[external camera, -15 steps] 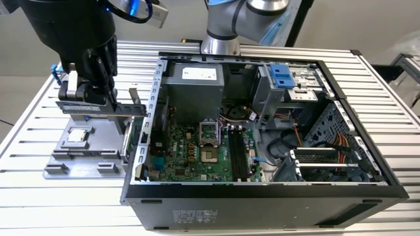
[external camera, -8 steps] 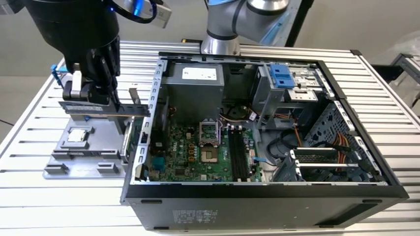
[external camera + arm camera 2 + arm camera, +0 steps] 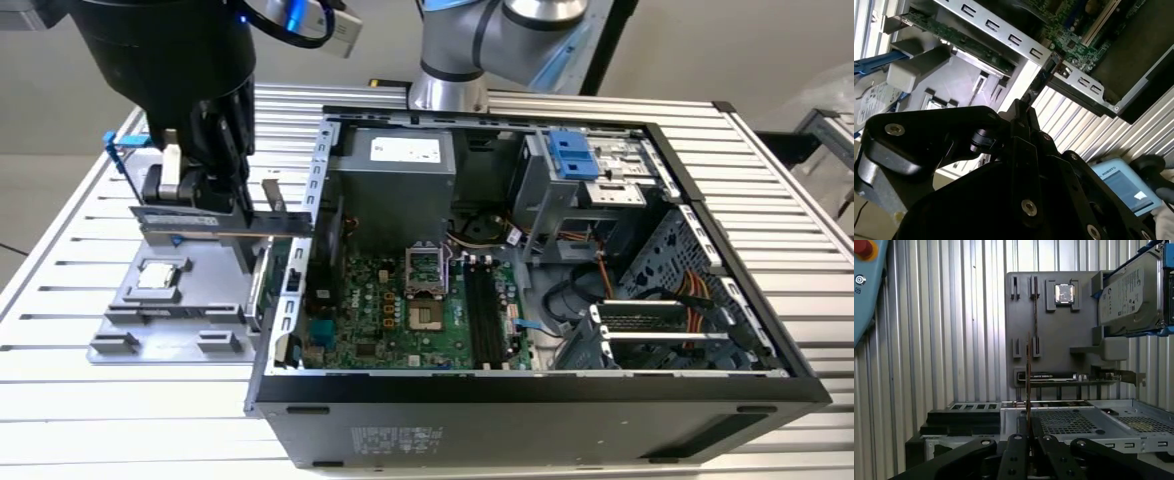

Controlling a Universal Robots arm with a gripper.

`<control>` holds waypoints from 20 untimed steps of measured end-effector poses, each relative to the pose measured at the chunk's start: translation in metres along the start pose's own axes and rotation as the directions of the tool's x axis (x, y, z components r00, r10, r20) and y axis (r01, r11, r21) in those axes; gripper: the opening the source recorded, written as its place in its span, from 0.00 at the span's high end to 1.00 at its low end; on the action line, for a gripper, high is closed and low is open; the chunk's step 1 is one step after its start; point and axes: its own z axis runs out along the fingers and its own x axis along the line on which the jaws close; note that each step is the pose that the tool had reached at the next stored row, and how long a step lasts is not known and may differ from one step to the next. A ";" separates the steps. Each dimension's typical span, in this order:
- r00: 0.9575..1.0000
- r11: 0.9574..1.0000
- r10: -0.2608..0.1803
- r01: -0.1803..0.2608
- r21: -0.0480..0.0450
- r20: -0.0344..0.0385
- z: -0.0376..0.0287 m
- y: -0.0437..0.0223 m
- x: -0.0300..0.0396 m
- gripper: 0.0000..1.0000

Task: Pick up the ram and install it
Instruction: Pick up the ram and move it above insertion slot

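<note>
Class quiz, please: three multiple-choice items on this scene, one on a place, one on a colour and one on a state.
1. Where is the chip? A in the case; B on the tray; C in the gripper.
2. What colour is the bracket on the hard drive? A red; B blue; C yellow.
3. What state is the gripper in? A open; B shut on the hard drive; C shut on the ram.
Answers: 1 B, the chip sits in a tray recess. 2 B, blue rails frame the drive. 3 C, the first wrist view shows the ram pinched edge-on.
</note>
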 end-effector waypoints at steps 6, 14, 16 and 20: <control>1.000 1.000 0.000 0.000 0.000 0.000 -0.0001 -0.0063 -0.0002 1.00; 1.000 1.000 0.000 0.000 0.000 0.000 -0.0004 -0.0125 -0.0005 1.00; 1.000 1.000 0.000 0.000 0.000 0.000 -0.0003 -0.0139 -0.0005 1.00; 1.000 1.000 0.000 0.000 0.000 0.000 -0.0004 -0.0168 -0.0007 1.00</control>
